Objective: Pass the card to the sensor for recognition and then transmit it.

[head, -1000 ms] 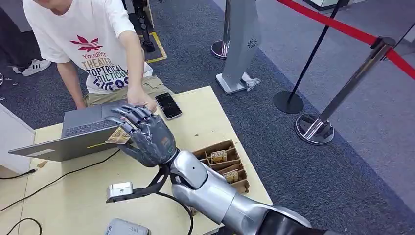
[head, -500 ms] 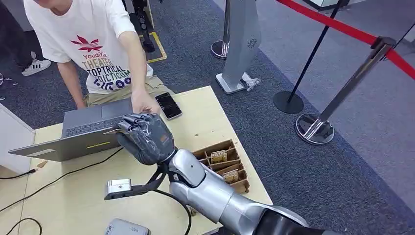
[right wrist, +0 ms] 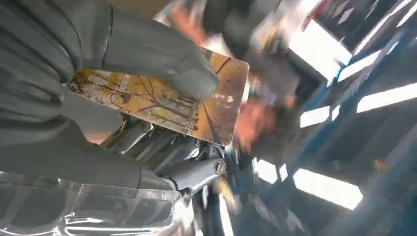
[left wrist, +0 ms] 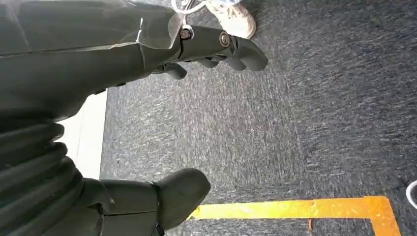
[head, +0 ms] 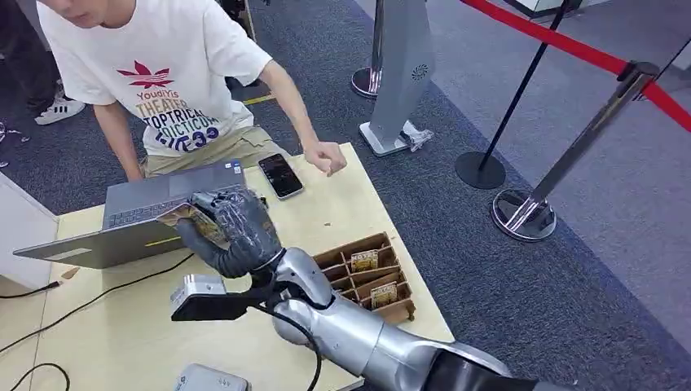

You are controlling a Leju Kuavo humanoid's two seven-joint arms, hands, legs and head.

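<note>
My right hand (head: 235, 230) hovers over the near edge of the grey laptop (head: 138, 210) and holds a card (head: 186, 216) printed with yellow autumn trees. The right wrist view shows the thumb pressing that card (right wrist: 162, 105) against the fingers, about half of it sticking out past them. A person's fist (head: 327, 156) is above the table's far right corner, apart from my hand. My left hand (left wrist: 74, 64) hangs over dark carpet with thumb and fingers apart and nothing in it.
A black phone (head: 281, 175) lies beside the laptop. A brown divided box (head: 371, 273) with several cards stands at the table's right edge. A small grey device (head: 208, 379) sits at the near edge, and cables cross the tabletop (head: 114, 334). Stanchions (head: 525, 213) stand to the right.
The person's hand has left my right hand and pulled back to the right. My right hand's fingers have curled onto the card, and the hand has turned and sunk slightly.
</note>
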